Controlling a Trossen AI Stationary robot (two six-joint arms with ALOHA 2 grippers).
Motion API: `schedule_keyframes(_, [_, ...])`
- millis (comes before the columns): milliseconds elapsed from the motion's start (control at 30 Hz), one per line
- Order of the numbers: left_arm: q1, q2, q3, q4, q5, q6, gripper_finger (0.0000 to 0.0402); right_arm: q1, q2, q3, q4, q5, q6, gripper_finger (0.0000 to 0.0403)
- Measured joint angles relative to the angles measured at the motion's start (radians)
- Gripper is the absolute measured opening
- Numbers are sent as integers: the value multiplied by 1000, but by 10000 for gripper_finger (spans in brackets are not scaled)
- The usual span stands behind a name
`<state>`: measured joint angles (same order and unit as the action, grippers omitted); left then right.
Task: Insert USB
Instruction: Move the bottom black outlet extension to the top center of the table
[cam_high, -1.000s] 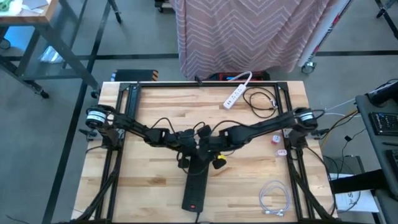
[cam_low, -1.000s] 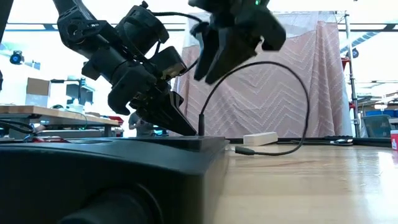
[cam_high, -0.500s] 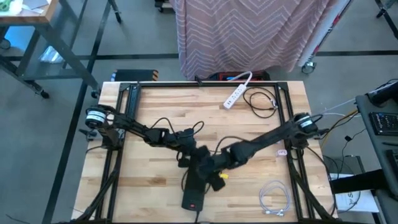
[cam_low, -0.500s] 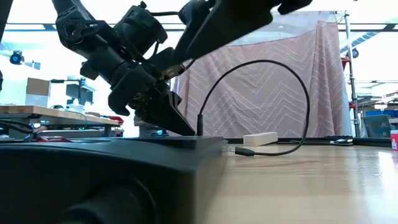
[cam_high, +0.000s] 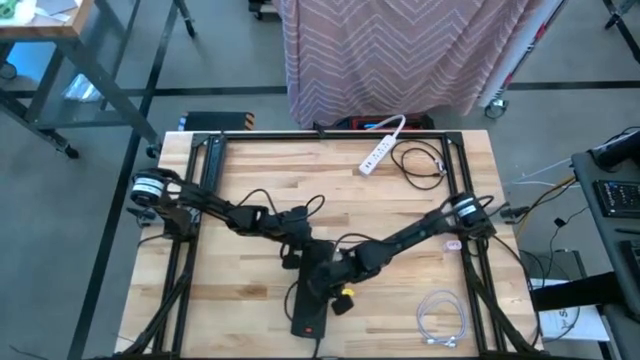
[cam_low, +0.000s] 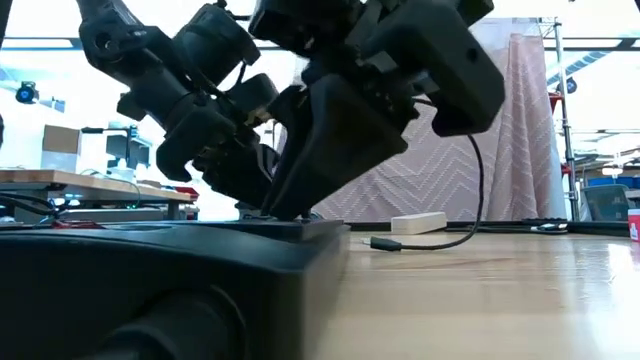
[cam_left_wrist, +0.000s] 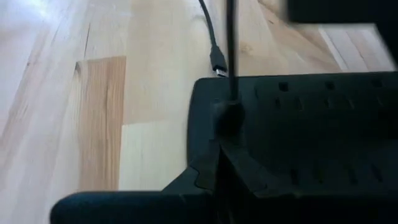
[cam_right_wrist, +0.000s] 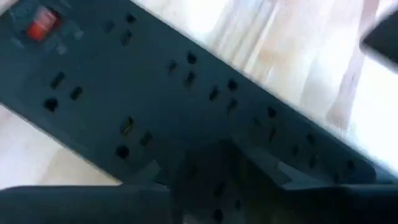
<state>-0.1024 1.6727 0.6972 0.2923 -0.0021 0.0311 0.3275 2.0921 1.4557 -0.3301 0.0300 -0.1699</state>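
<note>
A black power strip (cam_high: 308, 310) lies near the table's front edge, with its red switch (cam_right_wrist: 43, 23) at the near end. A black USB cable (cam_low: 470, 190) has one plug (cam_left_wrist: 227, 115) standing in the strip's far end. Its loose connector (cam_low: 385, 243) lies on the wood. My left gripper (cam_left_wrist: 217, 177) is shut, and its tips are right beside that plug. My right gripper (cam_high: 332, 285) hangs low over the strip's top, slanting down from the right. It hides the plug in the low view. My left gripper's shut fingertips (cam_left_wrist: 219, 163) point slanting down at the foot of the USB plug (cam_left_wrist: 227, 115), at the strip's far end. I cannot tell whether they touch the plug or the strip.
A white power strip (cam_high: 378, 150) and a coiled black cable (cam_high: 420, 160) lie at the far right of the table. A coil of white cable (cam_high: 440, 320) lies at the near right. The metal frame rails (cam_high: 470, 290) run along both sides.
My right gripper has swung down and toward the table's near left. It has come from above the cable loop to just over the power strip's top, rolling as it came. The plug has stayed in the strip.
</note>
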Motion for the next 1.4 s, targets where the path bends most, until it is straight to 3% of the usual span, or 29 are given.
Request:
schedule_keyframes(200, [-59,-190,3,-168,-48,8,0,-61,11,1,-77,1,12,7])
schedule_keyframes(300, [-92,-316,1,-334,-143,-12,0,-112,1,1,-124,42,-5,7])
schedule_keyframes(400, [-126,-444,1,-443,-158,-59,0,-181,-10,-1,-175,66,-31,4])
schedule_keyframes(667, [-190,-618,-60,-456,-158,-129,0,-364,-15,-8,-210,58,-96,1])
schedule_keyframes(833, [-191,-625,-114,-425,-157,-169,0,-438,-16,-16,-213,44,-129,0])
schedule_keyframes(1167, [-186,-472,-256,-2,-162,-179,0,-499,-16,-18,-209,40,-161,0])
schedule_keyframes(1400, [-179,-272,-278,254,-330,-172,0,-487,-33,-21,-222,68,-130,0])
